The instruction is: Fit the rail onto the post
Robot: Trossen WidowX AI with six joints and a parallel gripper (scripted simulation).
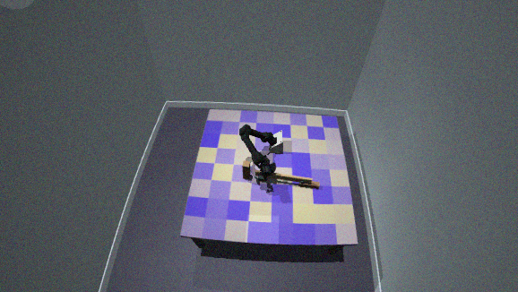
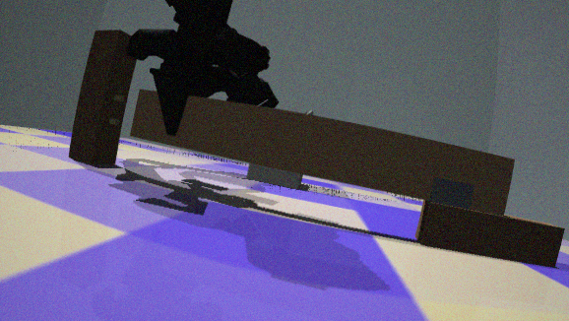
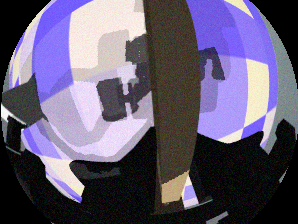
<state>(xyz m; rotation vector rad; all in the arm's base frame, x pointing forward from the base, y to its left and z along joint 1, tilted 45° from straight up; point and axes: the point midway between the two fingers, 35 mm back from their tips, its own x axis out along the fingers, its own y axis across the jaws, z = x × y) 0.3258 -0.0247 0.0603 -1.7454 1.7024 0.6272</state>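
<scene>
Wooden long brown rail (image 2: 320,148) is clamped in the black pincer (image 2: 169,115) near its post end, lifted off the checkered tabletop (image 2: 74,222). Short brown post (image 2: 100,98) stands just beyond, pegs apparently still unseated. Far end sits by the low footboard block (image 2: 487,236).

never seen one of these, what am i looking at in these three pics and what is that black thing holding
The black thing is a robot arm standing on a checkered table. One picture looks down from high above, one looks from low at table height, and the round one comes from a camera on the arm's wrist. On the table stand a short wooden post with two pegs and a low wooden block. A long wooden rail runs between them. The arm's end effector is shut on the rail near the post, holding that end lifted off the table. A small gap remains between rail and post, so the pegs are not fully in yet.
</scene>
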